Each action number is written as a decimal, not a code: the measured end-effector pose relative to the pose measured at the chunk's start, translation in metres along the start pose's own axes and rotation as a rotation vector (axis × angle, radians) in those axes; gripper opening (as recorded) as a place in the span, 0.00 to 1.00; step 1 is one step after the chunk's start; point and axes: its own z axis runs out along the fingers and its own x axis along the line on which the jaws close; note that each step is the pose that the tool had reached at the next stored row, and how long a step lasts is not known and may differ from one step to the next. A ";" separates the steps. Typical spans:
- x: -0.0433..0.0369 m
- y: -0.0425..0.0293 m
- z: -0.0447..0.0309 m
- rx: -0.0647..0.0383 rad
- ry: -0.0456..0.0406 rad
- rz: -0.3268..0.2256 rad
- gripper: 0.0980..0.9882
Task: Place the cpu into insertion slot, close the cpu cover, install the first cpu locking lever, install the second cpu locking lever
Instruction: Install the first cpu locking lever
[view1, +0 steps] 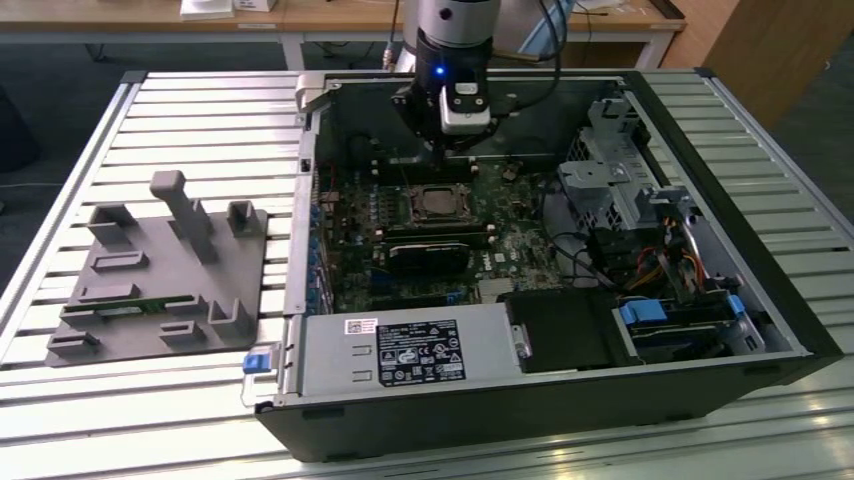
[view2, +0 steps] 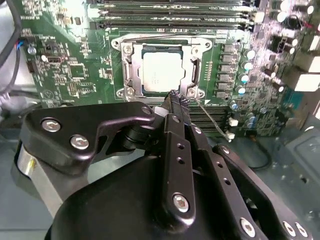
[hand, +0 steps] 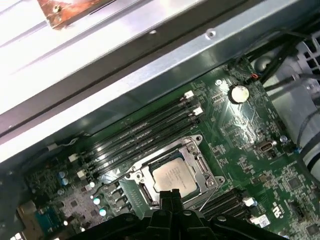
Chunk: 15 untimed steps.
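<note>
The cpu (view2: 162, 72) lies flat in the insertion slot (view2: 125, 92) on the green board, its silver top showing through the window of the cpu cover (view2: 131, 70), which lies down over it. My gripper (view2: 175, 97) hangs just over the socket's edge with its black fingers pressed together. A thin wire locking lever (view2: 212, 120) slants away from the socket corner beside the fingertips. Another wire lever (view2: 150, 38) runs along the socket's far side. In the first wrist view the cpu (hand: 175, 177) sits just beyond the gripper (hand: 170, 196). In the exterior view the gripper (view1: 445, 158) is above the cpu (view1: 434, 203).
Memory slots (view2: 170, 12) run beside the socket. A black card (view1: 430, 248) lies across the board. Drive cages and cables (view1: 627, 190) fill the case at the exterior view's right. The power supply (view1: 407, 350) sits at the front. A grey fixture plate (view1: 160, 270) stands outside the case.
</note>
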 end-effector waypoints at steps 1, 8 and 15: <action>0.0000 0.0000 0.0000 0.001 0.0004 -0.018 0.01; 0.0000 0.0000 0.0000 0.004 0.0029 -0.146 0.01; 0.0000 -0.0001 0.0000 0.004 -0.0008 -0.230 0.01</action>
